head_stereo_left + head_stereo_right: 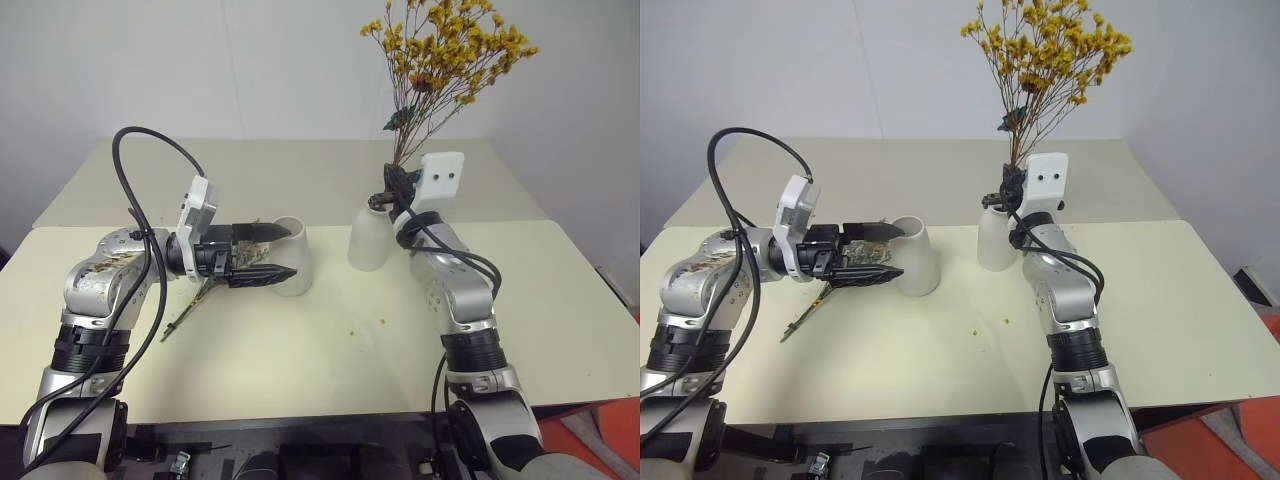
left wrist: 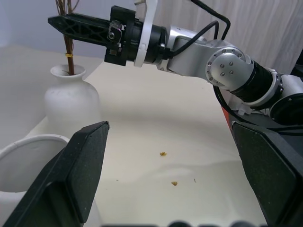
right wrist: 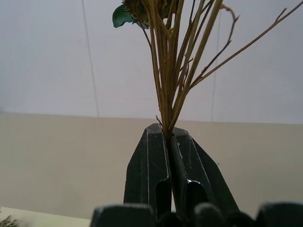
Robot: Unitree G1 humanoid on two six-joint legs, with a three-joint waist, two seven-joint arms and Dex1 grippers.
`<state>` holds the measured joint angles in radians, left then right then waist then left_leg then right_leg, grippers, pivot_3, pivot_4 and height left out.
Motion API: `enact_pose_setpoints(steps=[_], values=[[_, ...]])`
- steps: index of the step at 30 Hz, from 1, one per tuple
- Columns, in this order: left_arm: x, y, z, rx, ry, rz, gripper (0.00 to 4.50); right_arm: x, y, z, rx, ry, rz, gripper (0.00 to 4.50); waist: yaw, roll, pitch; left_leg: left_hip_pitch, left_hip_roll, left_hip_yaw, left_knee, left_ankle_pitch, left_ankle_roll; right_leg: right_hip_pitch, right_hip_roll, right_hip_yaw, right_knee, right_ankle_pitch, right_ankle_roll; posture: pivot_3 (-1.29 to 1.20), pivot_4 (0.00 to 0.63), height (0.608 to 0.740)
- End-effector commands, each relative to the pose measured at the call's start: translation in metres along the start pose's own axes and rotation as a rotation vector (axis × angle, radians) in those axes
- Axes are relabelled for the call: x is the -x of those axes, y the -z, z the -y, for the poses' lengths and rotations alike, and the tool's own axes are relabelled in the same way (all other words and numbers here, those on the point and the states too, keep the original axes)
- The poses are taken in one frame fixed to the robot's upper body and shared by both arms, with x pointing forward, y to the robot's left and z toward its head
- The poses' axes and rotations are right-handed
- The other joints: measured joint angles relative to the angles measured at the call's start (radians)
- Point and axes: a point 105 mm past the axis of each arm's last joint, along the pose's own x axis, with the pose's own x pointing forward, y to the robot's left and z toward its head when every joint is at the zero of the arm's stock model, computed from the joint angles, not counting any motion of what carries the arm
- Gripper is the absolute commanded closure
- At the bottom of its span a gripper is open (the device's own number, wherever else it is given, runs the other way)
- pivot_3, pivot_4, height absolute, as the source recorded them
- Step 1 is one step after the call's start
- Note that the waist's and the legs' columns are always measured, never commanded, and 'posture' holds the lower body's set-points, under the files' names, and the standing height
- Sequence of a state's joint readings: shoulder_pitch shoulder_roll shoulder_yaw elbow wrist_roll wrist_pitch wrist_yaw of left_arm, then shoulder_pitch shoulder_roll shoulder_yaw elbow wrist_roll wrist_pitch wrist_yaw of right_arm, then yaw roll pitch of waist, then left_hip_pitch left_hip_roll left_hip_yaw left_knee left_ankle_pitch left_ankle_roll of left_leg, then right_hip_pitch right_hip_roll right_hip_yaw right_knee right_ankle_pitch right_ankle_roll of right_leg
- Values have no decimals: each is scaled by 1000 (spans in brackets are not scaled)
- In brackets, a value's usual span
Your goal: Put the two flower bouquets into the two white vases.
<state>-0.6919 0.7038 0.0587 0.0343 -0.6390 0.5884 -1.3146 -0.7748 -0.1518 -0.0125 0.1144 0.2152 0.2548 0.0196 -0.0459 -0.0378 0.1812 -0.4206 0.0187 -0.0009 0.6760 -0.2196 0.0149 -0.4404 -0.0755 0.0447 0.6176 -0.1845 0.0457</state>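
Right gripper [image 3: 166,142] is clamped on the stems of the yellow bouquet [image 1: 445,50], low down near the cut ends. Bunch stands upright over the bottle vase [image 1: 370,238]. In the left wrist view the stems [image 2: 66,28] run down into its neck, so I'd say the ends are already inside, though I can't see how deep.

Left gripper [image 1: 275,252] has its jaws wide apart, holding nothing, pointing sideways at the cone vase [image 1: 295,257]. One finger sits across the rim, the other by the wall. Can't tell whether either touches.

Grey-green bouquet [image 1: 855,258] lies on the worktop [image 1: 300,340] behind the left gripper, mostly hidden by it, with the stems [image 1: 185,310] trailing toward me. A few crumbs on the worktop between the arms.

Handling, my read:
- Yellow bunch: very light, dried, brittle. Thin stems, heads shed easily. Keep the hold on the bundled stems, never the blossoms. It's top-heavy for that narrow neck, so it needs easing down straight and should only be let go once the neck supports it.
- Bottle vase: matte ceramic, could tip if the stems drag the neck sideways.
- Grey-green bunch: take it on the bare stems below the foliage, lightly.
- Cone vase: wide mouth, easy target, but it would slide if nudged.
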Motion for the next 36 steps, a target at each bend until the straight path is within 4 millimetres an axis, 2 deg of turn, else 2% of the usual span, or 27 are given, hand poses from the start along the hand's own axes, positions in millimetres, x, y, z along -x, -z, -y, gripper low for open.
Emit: enact_pose_setpoints(steps=[1,2,5,9,16,26,29,34,35,36], values=[[3,-12,4,-49,5,22,0,-3,-19,1,11,-11,70,4467,0,0,0,0,0,0,0,0,0,0,0,0,0,0,0,0,150,740],[3,-12,4,-48,7,22,0,-3,-19,2,10,-10,70,4467,0,0,0,0,0,0,0,0,0,0,0,0,0,0,0,0,150,740],[3,-12,5,-45,8,24,0,-4,-21,3,18,-11,66,3693,0,0,0,0,0,0,0,0,0,0,0,0,0,0,0,0,150,740],[3,-11,7,-41,20,27,0,-2,-28,0,55,-17,93,2380,1,0,0,0,0,0,0,0,0,0,0,0,1,0,0,0,150,740],[2,-11,6,-40,21,29,0,5,-34,-1,54,-4,93,2380,1,0,0,0,0,0,0,0,0,0,0,0,1,0,0,0,150,740],[-2,-9,6,-32,36,29,0,9,-13,-1,99,-54,-84,2380,1,0,0,0,0,0,0,0,0,0,0,0,3,0,-1,0,150,740],[-1,-8,6,-31,30,27,0,8,-14,2,89,-55,-119,1770,1,0,0,1,0,0,0,0,0,0,0,0,3,-1,-1,0,150,740],[0,-7,7,-31,27,25,0,10,-25,3,141,-111,-154,229,2,0,0,1,0,0,0,0,0,0,0,0,3,-1,-1,0,150,740],[0,-7,7,-30,26,26,0,11,-29,2,153,-132,-152,41,2,0,0,1,0,0,0,0,0,0,0,0,3,-1,-1,0,150,740],[0,-7,7,-30,26,25,0,12,-32,1,166,-148,-151,41,2,0,0,1,0,0,0,0,0,0,0,0,3,-1,-1,0,150,740]])
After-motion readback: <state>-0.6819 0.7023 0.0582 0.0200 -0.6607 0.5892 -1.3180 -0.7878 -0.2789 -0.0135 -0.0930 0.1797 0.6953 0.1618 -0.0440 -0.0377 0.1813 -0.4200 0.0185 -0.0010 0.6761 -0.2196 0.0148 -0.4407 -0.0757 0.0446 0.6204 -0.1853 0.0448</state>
